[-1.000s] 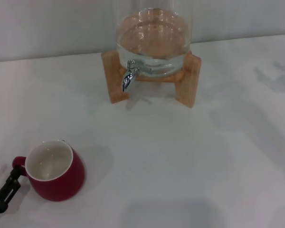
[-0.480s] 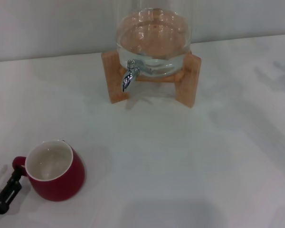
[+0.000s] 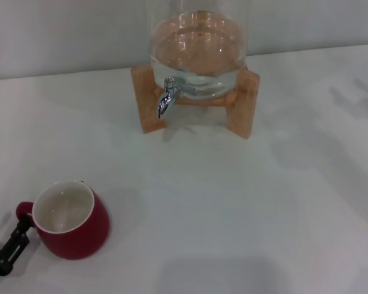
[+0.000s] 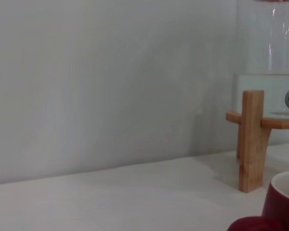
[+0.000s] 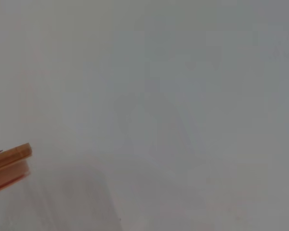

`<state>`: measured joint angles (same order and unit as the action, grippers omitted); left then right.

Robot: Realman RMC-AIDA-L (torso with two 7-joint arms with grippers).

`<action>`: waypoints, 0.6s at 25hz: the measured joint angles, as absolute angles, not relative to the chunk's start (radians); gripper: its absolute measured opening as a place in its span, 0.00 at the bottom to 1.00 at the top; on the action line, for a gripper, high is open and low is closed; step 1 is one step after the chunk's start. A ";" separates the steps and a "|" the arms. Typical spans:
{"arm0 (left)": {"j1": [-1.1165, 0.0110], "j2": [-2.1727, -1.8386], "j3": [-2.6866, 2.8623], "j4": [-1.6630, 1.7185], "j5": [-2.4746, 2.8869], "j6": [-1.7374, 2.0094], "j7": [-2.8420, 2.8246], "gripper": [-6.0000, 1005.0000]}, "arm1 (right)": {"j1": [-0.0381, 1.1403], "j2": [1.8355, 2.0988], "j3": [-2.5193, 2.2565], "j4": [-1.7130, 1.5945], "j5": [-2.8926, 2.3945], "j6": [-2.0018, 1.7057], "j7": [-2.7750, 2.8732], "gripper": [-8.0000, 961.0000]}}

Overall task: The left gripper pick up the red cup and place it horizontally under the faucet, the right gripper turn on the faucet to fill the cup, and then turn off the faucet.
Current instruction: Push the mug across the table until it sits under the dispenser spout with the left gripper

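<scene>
red cup (image 3: 70,219) was seen ungrasped at lower left, left gripper (image 3: 3,248) beside its handle, finger state indeterminable; faucet (image 3: 167,98) untouched; every step remained.

I am looking at a glass jar (image 3: 198,49) holding water. It is sitting on a wooden stand (image 3: 242,104) on the white table (image 3: 233,202).

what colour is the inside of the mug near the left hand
Off-white inside the red cup, dark red outside; the head view shows it best.
</scene>
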<state>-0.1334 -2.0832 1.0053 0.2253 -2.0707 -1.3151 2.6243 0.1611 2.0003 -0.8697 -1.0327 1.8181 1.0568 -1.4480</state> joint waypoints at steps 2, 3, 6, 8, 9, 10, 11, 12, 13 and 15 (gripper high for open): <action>-0.133 -2.083 1.003 0.225 -2.074 -1.318 2.629 0.65 | 0.161 2.000 -0.870 -1.032 1.818 1.057 -1.448 0.81; -0.133 -2.083 1.002 0.226 -2.076 -1.319 2.631 0.65 | 0.161 2.000 -0.870 -1.032 1.818 1.057 -1.448 0.81; -0.134 -2.083 1.000 0.227 -2.079 -1.322 2.633 0.65 | 0.161 2.000 -0.870 -1.032 1.818 1.057 -1.448 0.81; -0.136 -2.083 1.000 0.228 -2.080 -1.323 2.633 0.65 | 0.162 2.000 -0.870 -1.032 1.818 1.057 -1.448 0.81; -0.138 -2.083 1.000 0.228 -2.080 -1.323 2.633 0.65 | 0.162 2.000 -0.870 -1.032 1.818 1.057 -1.448 0.81; -0.139 -2.083 1.000 0.228 -2.080 -1.323 2.633 0.65 | 0.163 2.000 -0.870 -1.032 1.818 1.057 -1.448 0.81; -0.140 -2.083 1.000 0.229 -2.080 -1.323 2.633 0.65 | 0.163 2.000 -0.870 -1.032 1.818 1.057 -1.448 0.81; -0.141 -2.083 1.000 0.229 -2.080 -1.323 2.633 0.65 | 0.163 2.000 -0.870 -1.032 1.818 1.057 -1.448 0.81; -0.142 -2.083 1.000 0.229 -2.080 -1.323 2.633 0.65 | 0.163 2.000 -0.869 -1.032 1.818 1.057 -1.448 0.81; -0.146 -2.083 1.000 0.229 -2.080 -1.321 2.633 0.65 | 0.164 2.000 -0.869 -1.032 1.818 1.057 -1.448 0.81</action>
<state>-0.1456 -2.0831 1.0001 0.2285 -2.0800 -1.3213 2.6328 0.1636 2.0003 -0.8687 -1.0323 1.8176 1.0569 -1.4481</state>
